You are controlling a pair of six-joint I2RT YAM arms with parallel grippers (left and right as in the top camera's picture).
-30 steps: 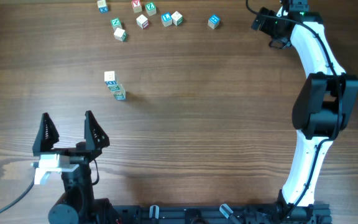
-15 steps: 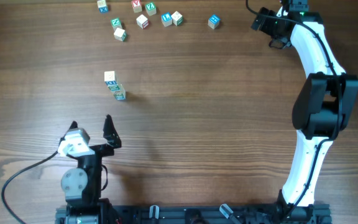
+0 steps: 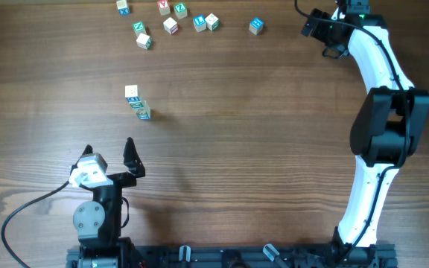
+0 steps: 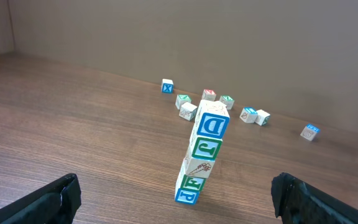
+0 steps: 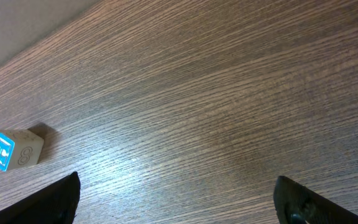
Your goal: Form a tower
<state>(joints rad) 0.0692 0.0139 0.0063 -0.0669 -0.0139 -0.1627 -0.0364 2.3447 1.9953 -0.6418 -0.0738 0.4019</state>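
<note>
Two grippers: the left gripper (image 3: 109,147) at 7 o'clock on the table (image 3: 259,134) and the right gripper (image 5: 176,198) at 1 o'clock both stand with jaws spread wide, holding nothing and touching no cube.
Tower location: the tower (image 4: 202,152) stands alone at about 10 o'clock on the table, straight ahead of the left gripper and well apart from it.
Tower axis: its long axis is vertical, one end on the wood; in the left wrist view the upper cubes sit slightly off toward 1 o'clock from the base, so the column looks a little staggered.
Tower count: five pale wooden cubes.
Writing: the top cube shows a blue D, the one below a green J-like letter, the next a faint brown drawing, the next a green F, and the lowest a blue letter.
Loose cubes: nine loose cubes (image 3: 171,25) lie scattered at 11 to 12 o'clock along the far edge; the leftmost (image 4: 167,86) bears a blue X.
Right wrist view: a single cube (image 5: 14,149) with a blue face lies at 9 o'clock; that face shows a white symbol, and its pale side an outlined character.
Surface: dark brown wood grain with a soft sheen.
Room: a plain brown wall (image 4: 229,37) rises behind the table.
</note>
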